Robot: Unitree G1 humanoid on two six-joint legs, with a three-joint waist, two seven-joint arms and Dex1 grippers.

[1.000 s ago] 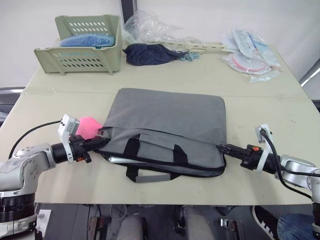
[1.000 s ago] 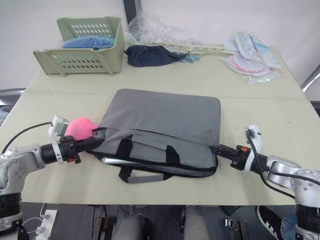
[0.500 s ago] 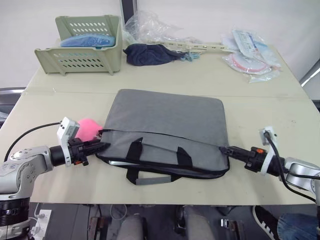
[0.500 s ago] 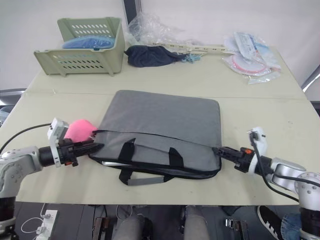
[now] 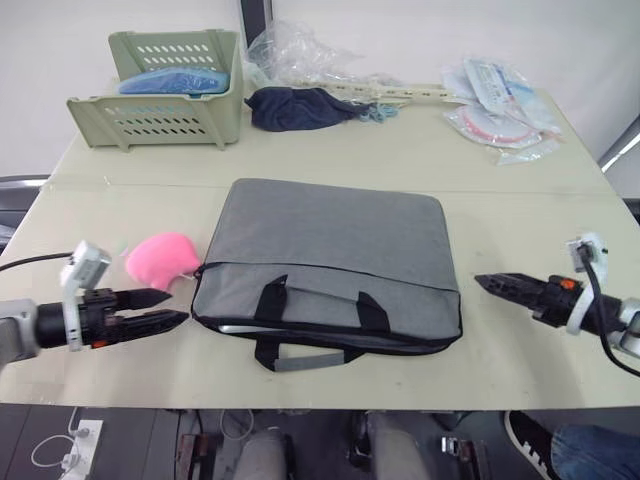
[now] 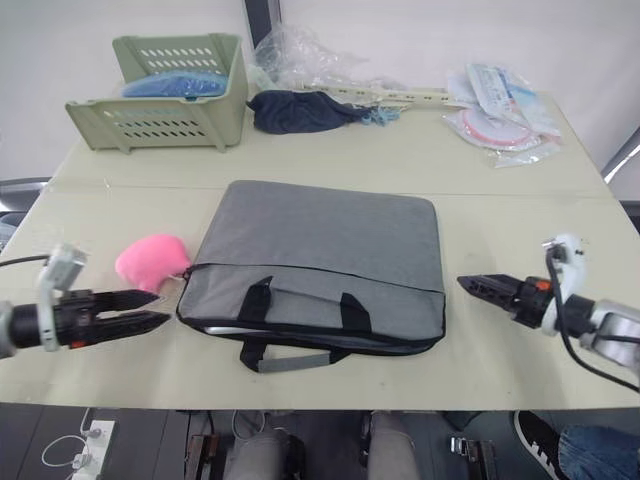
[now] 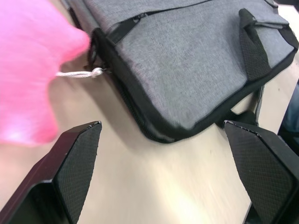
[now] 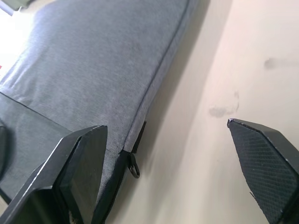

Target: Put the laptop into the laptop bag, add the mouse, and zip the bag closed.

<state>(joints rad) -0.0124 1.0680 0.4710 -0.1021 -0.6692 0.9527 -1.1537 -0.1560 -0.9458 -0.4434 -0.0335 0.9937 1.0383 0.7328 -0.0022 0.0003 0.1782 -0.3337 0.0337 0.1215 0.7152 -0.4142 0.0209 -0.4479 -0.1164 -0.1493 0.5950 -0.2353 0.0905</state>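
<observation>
The bag [image 5: 330, 270] lies flat on the bench [image 5: 400, 160] between both tools, long axis running from left tool [image 5: 160, 310] to right tool [image 5: 497, 285]; both gape, empty.

Bare table [image 5: 520, 215] lies open right of the laptop bag [image 5: 335, 250]; on its left a pink fuzzy lump [image 5: 160, 258] sits just beside its corner, narrowing passage.
</observation>
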